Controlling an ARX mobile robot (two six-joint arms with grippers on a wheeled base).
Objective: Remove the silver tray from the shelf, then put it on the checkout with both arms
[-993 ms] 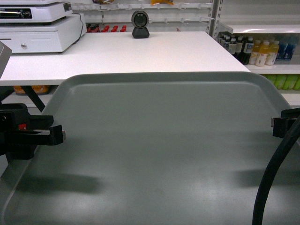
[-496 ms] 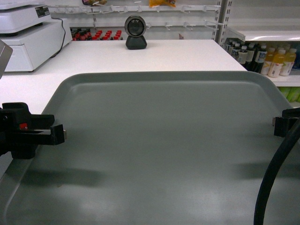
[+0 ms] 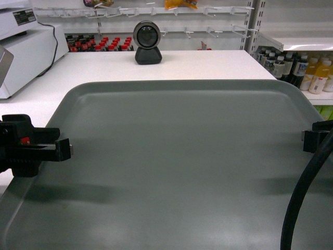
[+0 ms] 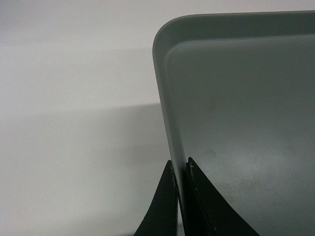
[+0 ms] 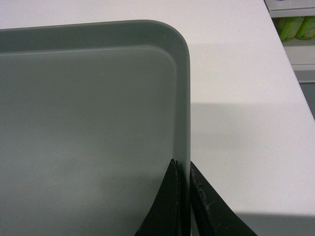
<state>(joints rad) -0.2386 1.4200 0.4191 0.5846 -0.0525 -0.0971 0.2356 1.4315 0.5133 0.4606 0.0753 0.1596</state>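
Silver tray (image 3: 182, 166): held level over the near part of the checkout (image 3: 208, 65), its far rim overlapping the white tabletop; both wrist views show the tray's shadow on the table beneath it.

Left gripper (image 4: 180, 169): jaws pinched together on the tray's left rim, one finger outside, one inside.

Right gripper (image 5: 183, 169): likewise clamped on the tray's right rim near the far right corner. A thick black cable (image 3: 304, 203) loops over the tray's near right part.

On the checkout: a round black scanner (image 3: 147, 42) at the far edge; a white register (image 3: 23, 49) at far left.

Change from half a second ago: scanner and register sit further left in the head view, less tabletop shows beyond the tray, and the bottles (image 3: 294, 65) on the right shelving have slid toward the edge. Grip on both rims unchanged.
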